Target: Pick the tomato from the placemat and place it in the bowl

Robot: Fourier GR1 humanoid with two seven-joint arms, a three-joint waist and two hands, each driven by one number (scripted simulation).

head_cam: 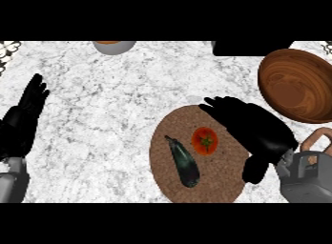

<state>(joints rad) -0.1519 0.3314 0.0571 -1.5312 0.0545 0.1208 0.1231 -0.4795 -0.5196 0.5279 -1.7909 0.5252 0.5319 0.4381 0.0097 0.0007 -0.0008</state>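
- While the tomato point(204, 140) lies untouched on the placemat point(218, 186), the step in hand looks like the reach: nothing is gripped, and the pick is not yet done.
- Nearest the view's lower edge, the right forearm point(313, 178) comes in at the right and angles up and leftward over the mat's right side.
- Beside it at the far right sits a terracotta jug point(327, 143), only partly in view.
- At the left edge, the left hand point(17, 124) rests open, fingers up, well apart from the mat.
- On the mat, an eggplant point(183, 162) lies just left of the tomato, close but seemingly not touching it.
- Over the mat's right part, the right hand point(257, 128) is spread, fingers straight and pointing up-left, thumb hanging down toward the near edge; it holds nothing.
- Its palm sits just right of the tomato and slightly beyond it, so the fruit shows whole beside the hand.
- The next move, as a guess, calls for shifting the hand left and down over the tomato, then curling fingers and thumb round it without nudging the eggplant.
- Farther off, up and right of the mat, the wooden bowl point(303, 86) waits with nothing in it; the carry would be short, up and to the right.
- Farthest, at the counter's back edge, a small grey cup point(114, 46) and a dark box point(250, 47) show only in part.
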